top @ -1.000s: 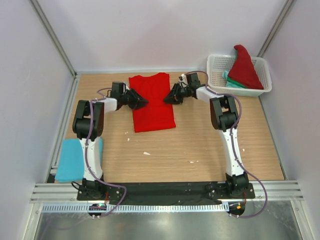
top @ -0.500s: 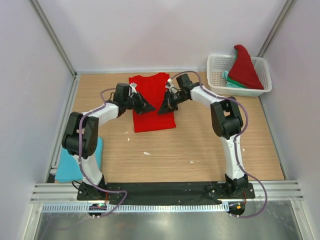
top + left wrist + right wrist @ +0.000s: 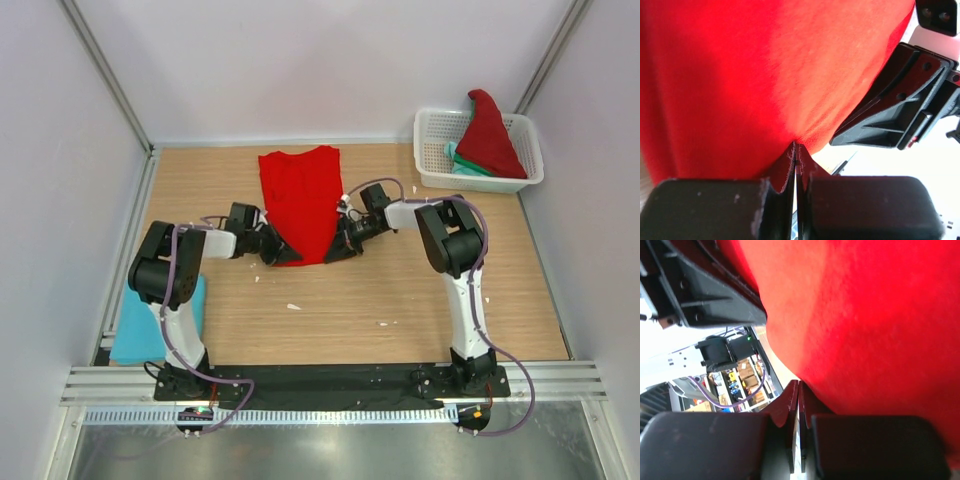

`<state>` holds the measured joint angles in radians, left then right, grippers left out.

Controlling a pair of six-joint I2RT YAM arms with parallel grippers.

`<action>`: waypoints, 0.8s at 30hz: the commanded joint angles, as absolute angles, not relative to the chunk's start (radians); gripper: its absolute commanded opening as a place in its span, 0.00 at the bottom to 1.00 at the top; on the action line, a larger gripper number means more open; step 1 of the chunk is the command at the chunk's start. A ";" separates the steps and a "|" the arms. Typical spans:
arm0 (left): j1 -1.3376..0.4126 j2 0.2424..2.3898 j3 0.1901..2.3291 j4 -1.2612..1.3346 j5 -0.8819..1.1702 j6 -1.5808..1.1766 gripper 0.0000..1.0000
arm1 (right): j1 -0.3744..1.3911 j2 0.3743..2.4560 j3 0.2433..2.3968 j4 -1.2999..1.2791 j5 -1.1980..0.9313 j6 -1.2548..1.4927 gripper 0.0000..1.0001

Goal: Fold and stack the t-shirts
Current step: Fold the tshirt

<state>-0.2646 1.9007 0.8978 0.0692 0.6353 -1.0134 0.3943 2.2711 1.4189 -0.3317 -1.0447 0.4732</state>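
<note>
Mid-frame, left gripper (image 3: 283,252) and right gripper (image 3: 338,250) sit at lower corners of the red t-shirt (image 3: 300,200); only wrist views show both clamped, seemingly on its hem.

We are looking into a robotics lab cell: white panels (image 3: 320,60) and aluminium posts (image 3: 106,75) are enclosing a wooden table (image 3: 400,290), while the left arm (image 3: 178,330) and right arm (image 3: 465,300), 2 in all, are sitting bolted to a metal rail (image 3: 100,385).

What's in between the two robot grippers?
The near end of the red t-shirt fills the gap between the left gripper and the right gripper. Each gripper pinches one corner of it. The wrist views show this best.
</note>
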 commanded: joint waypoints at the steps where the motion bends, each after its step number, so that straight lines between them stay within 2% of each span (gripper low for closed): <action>1: -0.232 1.876 0.835 0.025 0.586 -0.951 0.00 | 0.361 2.238 1.332 -0.272 -1.051 0.506 0.08; 8: -0.212 1.789 0.779 -0.126 0.600 -0.845 0.02 | 0.290 2.134 1.119 -0.310 -1.022 0.425 0.08; 13: -0.212 1.596 0.736 -0.233 0.655 -0.842 0.06 | 0.272 1.976 1.014 -0.438 -0.950 0.368 0.09; 18: -0.213 1.470 0.799 -0.271 0.747 -0.877 0.18 | 0.278 1.907 1.107 -0.467 -0.936 0.403 0.14; 22: -0.200 1.515 0.880 -0.290 0.703 -0.865 0.16 | 0.377 2.025 1.299 -0.468 -0.960 0.448 0.15; 24: -0.170 1.578 0.890 -0.259 0.704 -0.876 0.11 | 0.414 2.083 1.425 -0.465 -0.968 0.475 0.15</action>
<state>-0.2062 1.5154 0.8646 -0.2493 0.6956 -0.8814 0.3443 2.0296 1.2869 -0.4671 -0.9516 0.4316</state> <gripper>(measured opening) 0.128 0.150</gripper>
